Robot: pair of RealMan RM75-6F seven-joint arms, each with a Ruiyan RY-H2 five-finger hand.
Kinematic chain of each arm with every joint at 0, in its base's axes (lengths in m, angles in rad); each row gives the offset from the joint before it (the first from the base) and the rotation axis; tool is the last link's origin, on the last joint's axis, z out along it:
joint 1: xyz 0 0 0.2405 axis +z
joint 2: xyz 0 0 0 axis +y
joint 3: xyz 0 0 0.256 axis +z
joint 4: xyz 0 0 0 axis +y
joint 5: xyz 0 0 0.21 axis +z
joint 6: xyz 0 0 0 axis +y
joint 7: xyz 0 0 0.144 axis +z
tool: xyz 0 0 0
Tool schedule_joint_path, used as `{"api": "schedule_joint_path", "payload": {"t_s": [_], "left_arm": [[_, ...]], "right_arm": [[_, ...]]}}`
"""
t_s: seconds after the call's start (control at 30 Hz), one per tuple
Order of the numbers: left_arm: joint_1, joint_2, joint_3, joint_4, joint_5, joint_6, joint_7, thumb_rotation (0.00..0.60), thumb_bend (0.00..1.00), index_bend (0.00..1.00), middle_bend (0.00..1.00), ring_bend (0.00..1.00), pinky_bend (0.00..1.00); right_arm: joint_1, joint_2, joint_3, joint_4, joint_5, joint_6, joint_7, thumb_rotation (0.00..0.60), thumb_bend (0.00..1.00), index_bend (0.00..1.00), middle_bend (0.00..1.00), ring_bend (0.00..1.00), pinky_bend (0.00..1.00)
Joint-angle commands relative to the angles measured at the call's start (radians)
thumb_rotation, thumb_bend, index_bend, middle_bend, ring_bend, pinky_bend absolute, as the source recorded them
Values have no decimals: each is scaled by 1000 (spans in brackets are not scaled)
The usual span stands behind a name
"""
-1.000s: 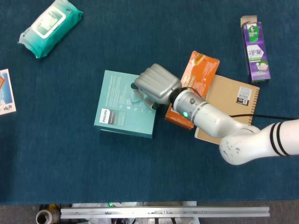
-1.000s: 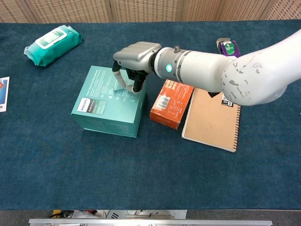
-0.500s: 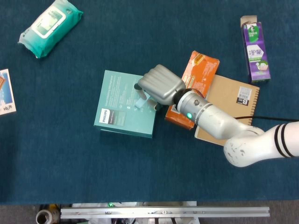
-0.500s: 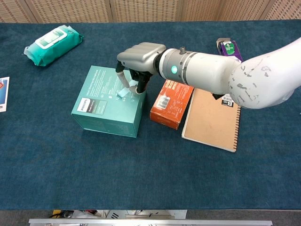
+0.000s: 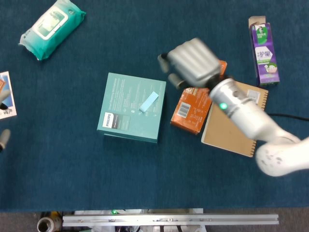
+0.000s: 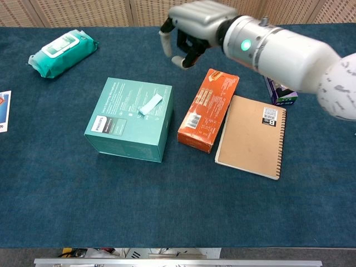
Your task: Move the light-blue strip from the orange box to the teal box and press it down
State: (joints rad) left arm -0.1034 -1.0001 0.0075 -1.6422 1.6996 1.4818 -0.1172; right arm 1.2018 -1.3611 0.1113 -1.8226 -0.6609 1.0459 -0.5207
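The light-blue strip (image 5: 149,102) (image 6: 151,104) lies flat on the top of the teal box (image 5: 126,116) (image 6: 123,121), near its right edge, with nothing touching it. The orange box (image 5: 197,99) (image 6: 208,108) lies just right of the teal box. My right hand (image 5: 192,63) (image 6: 192,25) hovers high above the table behind the orange box; its fingers are loosely curled and apart, and it holds nothing. Of my left hand (image 5: 3,137) only grey fingertips show at the left edge of the head view, spread apart.
A brown spiral notebook (image 5: 236,123) (image 6: 250,136) lies just right of the orange box. A purple carton (image 5: 264,50) (image 6: 281,95) stands at the far right. A green wipes pack (image 5: 50,26) (image 6: 61,47) lies at the far left, and a printed card (image 5: 7,96) at the left edge.
My right hand has let go of the strip, leaving it on the teal box, and has risen up and back to the right. Left fingertips have appeared at the left edge.
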Motion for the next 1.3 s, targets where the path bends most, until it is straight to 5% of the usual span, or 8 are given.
{"api": "schedule_joint_path", "payload": {"t_s": [0.03,0.17,0.33,0.47,0.87,1.3], "left_arm": [[-84,34,0,12,56,-78,-80,600,359,142,575,665,645],[-163,29,-14,21,94,-138,-94,600,388,144,733,814,784],[-255,16,-17,11,147,-213,-113,600,560,171,900,968,904],[-329,7,-25,-11,155,-297,-98,600,696,209,984,1000,996],[-500,-66,-52,-78,117,-498,-9,600,764,245,1000,1000,1000],[-632,-134,-95,-129,-93,-718,90,600,771,195,1000,1000,1000]], "right_arm": [[-79,80,-24,-76,-31,106,-25,600,362,499,788,874,1000],[-160,127,-57,-122,-110,214,-42,600,365,499,761,862,1000],[-245,175,-87,-168,-166,310,-69,600,394,499,764,899,1000],[-291,214,-100,-183,-179,338,-103,600,406,499,809,993,1000],[-386,282,-92,-212,-197,324,-114,600,408,477,880,1000,1000],[-468,264,-72,-154,-223,292,-78,600,409,475,892,1000,1000]]}}
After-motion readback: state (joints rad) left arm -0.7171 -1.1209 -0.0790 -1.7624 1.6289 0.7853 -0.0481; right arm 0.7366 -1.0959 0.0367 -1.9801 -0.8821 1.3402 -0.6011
